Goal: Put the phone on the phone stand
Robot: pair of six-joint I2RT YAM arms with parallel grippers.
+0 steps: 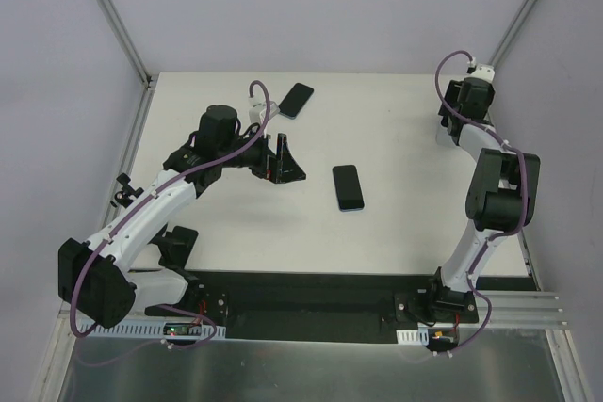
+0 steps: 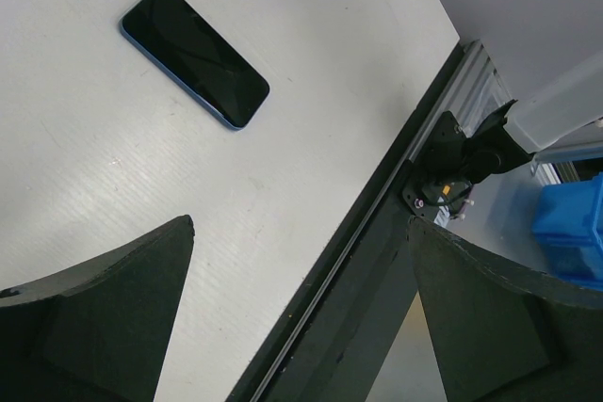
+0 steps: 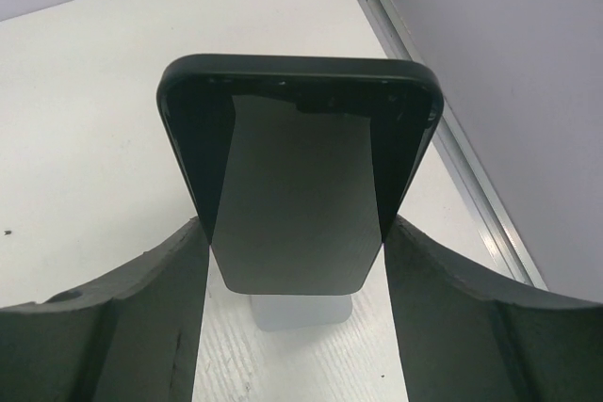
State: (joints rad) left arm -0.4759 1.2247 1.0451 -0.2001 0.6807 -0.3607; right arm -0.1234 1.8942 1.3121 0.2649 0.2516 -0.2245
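At two o'clock on the table [image 1: 396, 223], right gripper [image 3: 294, 228] looked clamped on the phone [image 3: 297, 138] by its long edges, screen leaning back, lower end just over the white stand [image 3: 301, 313]. Seated or not: could not tell. Judged best: lower straight, centre phone on stand, release only once the bottom edge rests. Left gripper [image 2: 301, 221], jaws wide apart and empty, hovered toward ten o'clock. Blue phone [image 1: 348, 186] lay near centre, third phone [image 1: 297, 99] toward twelve; both well apart from stand, nothing blocking.
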